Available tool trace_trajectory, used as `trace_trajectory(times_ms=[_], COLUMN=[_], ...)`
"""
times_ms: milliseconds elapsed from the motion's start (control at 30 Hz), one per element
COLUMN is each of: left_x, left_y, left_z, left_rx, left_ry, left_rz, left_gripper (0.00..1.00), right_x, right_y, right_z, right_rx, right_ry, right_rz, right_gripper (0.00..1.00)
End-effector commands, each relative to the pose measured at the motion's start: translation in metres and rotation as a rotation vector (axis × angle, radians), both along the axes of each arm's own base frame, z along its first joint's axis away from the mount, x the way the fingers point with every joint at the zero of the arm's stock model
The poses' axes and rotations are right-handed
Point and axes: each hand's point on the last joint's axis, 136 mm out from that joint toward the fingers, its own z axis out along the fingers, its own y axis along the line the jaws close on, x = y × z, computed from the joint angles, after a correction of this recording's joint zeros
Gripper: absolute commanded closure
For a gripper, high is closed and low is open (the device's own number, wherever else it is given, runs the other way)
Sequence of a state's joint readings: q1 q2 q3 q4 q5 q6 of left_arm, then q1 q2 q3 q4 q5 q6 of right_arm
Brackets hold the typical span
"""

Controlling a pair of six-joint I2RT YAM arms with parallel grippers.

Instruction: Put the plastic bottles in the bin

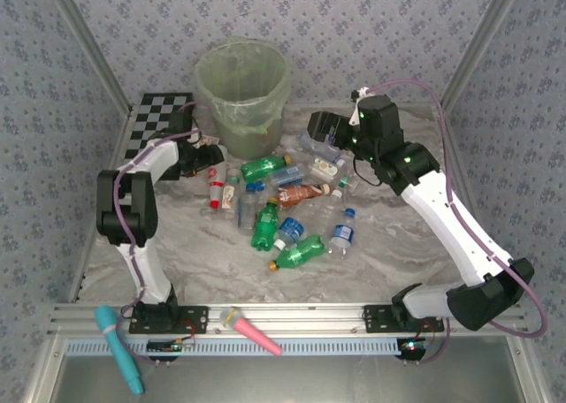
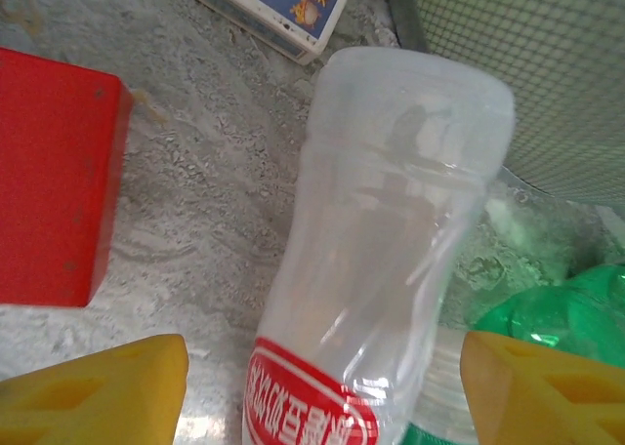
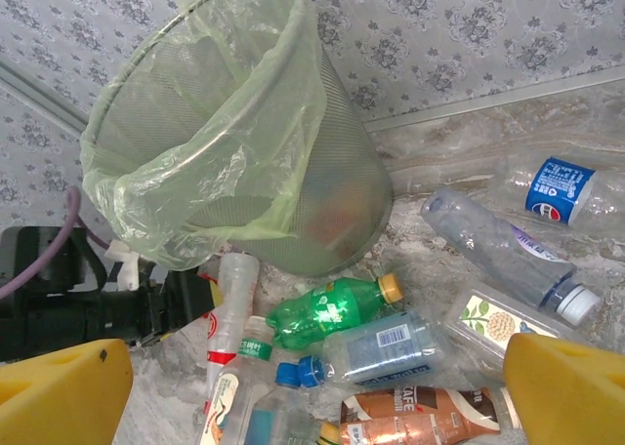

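From where I stand the job looks barely begun: about a dozen small plastic bottles point(image 1: 263, 229), green, brown and clear with blue labels, lie scattered across the grey marbled tabletop point(image 1: 380, 262) on the near side of the round pale-green bin lined with a thin plastic bag point(image 1: 240, 111), which stands at the far edge. A brownish shape shows low down through the bin's wall, but I cannot tell whether that is a bottle already inside, so nearly all of the work seems left to do. The left arm point(image 1: 124, 204) is folded, its elbow raised at the near left and its forearm reaching low toward the foot of the bin. The left arm's yellow fingers point(image 2: 98, 391) stand one on each side of a clear bottle with a red-and-white label point(image 2: 391, 240). That bottle lies on the tabletop with its base toward the bin, a red block point(image 2: 49, 172) to its left and a green bottle point(image 2: 557, 313) at its right. The fingers are spread, with a strip of tabletop visible between the left finger and the plastic, so I judge the bottle not yet pinched. The right arm point(image 1: 442, 209) stretches long from the near right up to the far side of the pile, its wrist held high and tipped toward the bin. The right arm's yellow fingers point(image 3: 59, 396) are spread wide with nothing between them.
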State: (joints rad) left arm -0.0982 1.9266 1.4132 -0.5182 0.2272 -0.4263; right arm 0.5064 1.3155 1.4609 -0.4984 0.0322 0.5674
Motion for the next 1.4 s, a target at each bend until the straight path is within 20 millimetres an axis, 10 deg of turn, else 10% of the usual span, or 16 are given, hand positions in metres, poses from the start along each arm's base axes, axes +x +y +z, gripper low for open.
trace_trajectory(times_ms=[0, 500, 833, 1100, 1367], left_x=[0.006, -0.006, -0.028, -0.050, -0.058], left_y=[-0.008, -0.018, 0.000, 0.022, 0.026], left_z=[0.001, -0.028, 0.006, 0.074, 0.185], left_rx=[-0.018, -0.010, 0.017, 0.019, -0.034], left_ry=[-0.008, 0.044, 0.001, -0.073, -0.239], left_rz=[-0.040, -0.055, -0.015, 0.031, 0.074], left_gripper=[0.27, 0.45, 0.52, 0.51, 0.50], right_x=[-0.007, -0.004, -0.002, 0.002, 0.003], right_y=[-0.010, -0.009, -0.007, -0.001, 0.002], right_z=[-0.002, -0.005, -0.004, -0.005, -0.001], right_rx=[-0.024, -0.017, -0.007, 0.000, 0.006], right_ry=[0.005, 0.008, 0.001, 0.004, -0.002], right_rz=[-0.019, -0.018, -0.012, 0.003, 0.013], right_gripper=[0.00, 0.00, 0.00, 0.00, 0.01])
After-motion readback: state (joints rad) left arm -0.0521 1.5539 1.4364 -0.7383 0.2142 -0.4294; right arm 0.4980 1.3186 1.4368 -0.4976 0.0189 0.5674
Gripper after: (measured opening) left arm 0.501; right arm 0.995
